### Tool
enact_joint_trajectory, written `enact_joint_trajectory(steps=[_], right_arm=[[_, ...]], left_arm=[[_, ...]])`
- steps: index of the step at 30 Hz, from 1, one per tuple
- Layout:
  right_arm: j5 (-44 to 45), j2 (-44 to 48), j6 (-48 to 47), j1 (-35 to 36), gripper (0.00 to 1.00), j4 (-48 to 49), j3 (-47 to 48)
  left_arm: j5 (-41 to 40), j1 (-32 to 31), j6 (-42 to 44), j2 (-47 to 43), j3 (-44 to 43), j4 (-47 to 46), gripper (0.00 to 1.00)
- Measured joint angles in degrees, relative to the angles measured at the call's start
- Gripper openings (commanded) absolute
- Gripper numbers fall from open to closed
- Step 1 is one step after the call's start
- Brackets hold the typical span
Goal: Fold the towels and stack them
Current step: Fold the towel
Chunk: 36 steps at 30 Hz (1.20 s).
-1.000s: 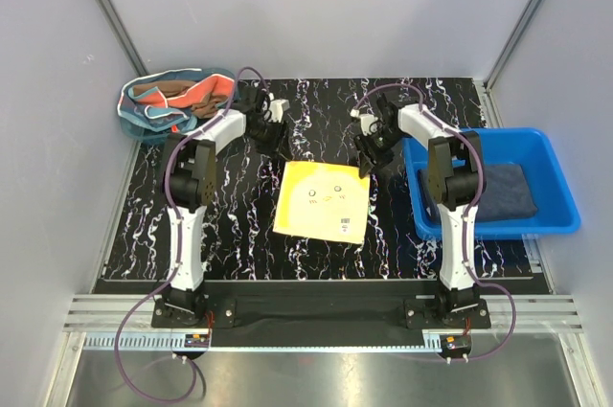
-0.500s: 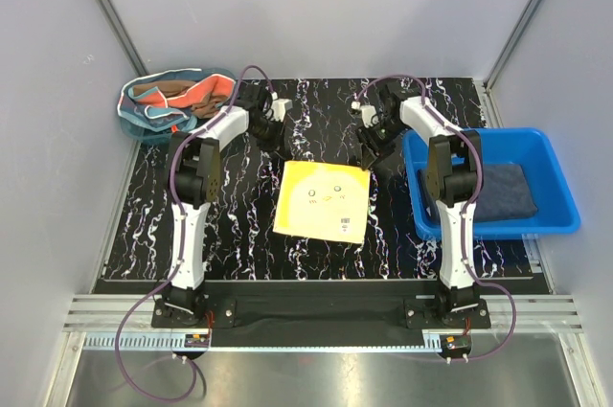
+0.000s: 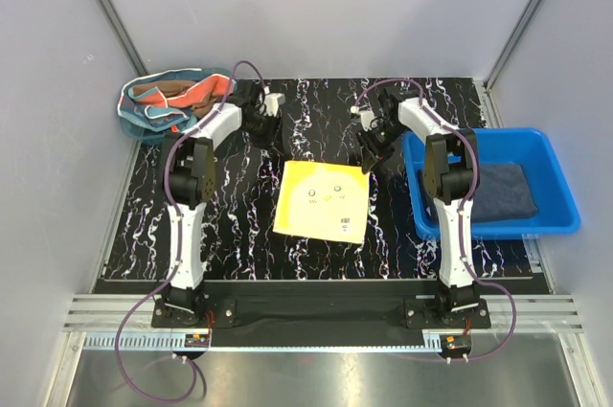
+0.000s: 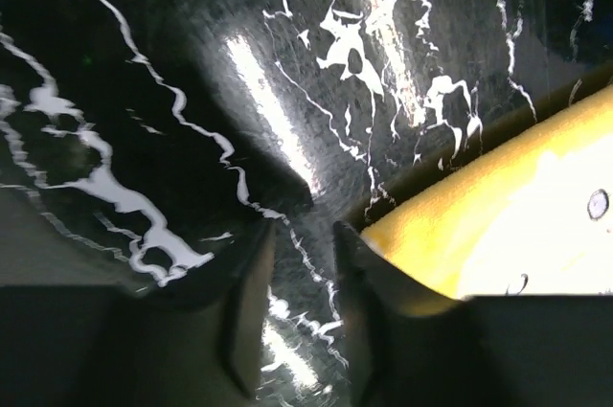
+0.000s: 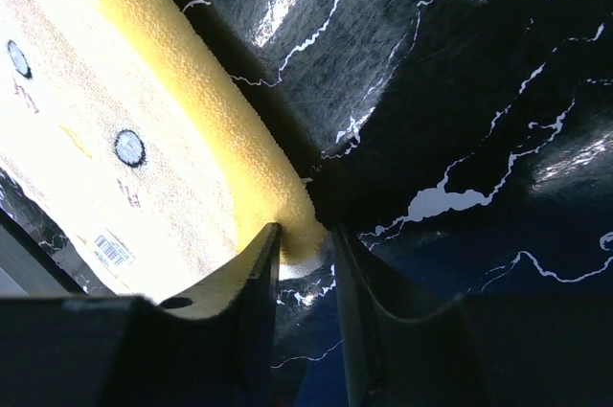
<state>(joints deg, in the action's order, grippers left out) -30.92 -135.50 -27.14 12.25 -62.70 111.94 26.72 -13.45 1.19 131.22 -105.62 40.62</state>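
Because each wrist camera sits so close, its fingers are cut off at the bottom edge and only one corner of the yellow towel (image 3: pixel 323 201) shows there, with its print clear in the right one. From above, that towel lies flat at the middle of the black marbled table (image 3: pixel 239 225), between the two arms.

The right gripper (image 5: pixel 305 231) has the towel's far right corner in the narrow gap at its fingertips. Whether the pads truly clamp it, I cannot tell. The left gripper (image 4: pixel 302 235) stands with its fingers apart and only bare table between them, the towel's far left corner showing near one finger.

Counted: two arms, two grippers, one basket (image 3: pixel 127 120), one blue bin (image 3: pixel 560 187). One dark grey-blue towel (image 3: pixel 503 192) lies in the bin. The basket, at the table's far left corner, holds a crumpled heap (image 3: pixel 182 96) of orange-red and teal cloth. How many towels are in it cannot be made out.
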Motion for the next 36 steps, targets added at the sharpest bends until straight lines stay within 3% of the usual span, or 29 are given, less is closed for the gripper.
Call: enact_joint_trajectory(steps=[8,12,22,28,34,36], right_arm=[[-0.33,-0.61,-0.07,0.0,0.02,0.11,0.85],[-0.85,-1.57,-0.11,0.04,0.0,0.76,1.57],[-1.29,-2.27,-0.11,0.55,0.0,2.45,3.78],[-1.22,-3.28,-0.13,0.72,0.0,2.8,5.16],[-1.2,-3.34,-0.13,0.76,0.0,2.99,5.16],[-1.2,-3.34,-0.13,0.76,0.0,3.17,5.16]], left_arm=[[2.69,-0.22,4.09,-1.29,-2.32,2.27,0.48],[2.69,-1.53,6.29,-1.05,-2.64,3.72,0.52],[2.47,-2.73,9.9,-0.04,-2.67,6.01,0.52],[1.7,-2.73,10.64,1.66,-2.69,6.29,0.37],[1.03,-2.71,10.78,1.99,-2.69,6.34,0.01],[1.03,-2.71,10.97,2.01,-2.78,6.47,0.0]])
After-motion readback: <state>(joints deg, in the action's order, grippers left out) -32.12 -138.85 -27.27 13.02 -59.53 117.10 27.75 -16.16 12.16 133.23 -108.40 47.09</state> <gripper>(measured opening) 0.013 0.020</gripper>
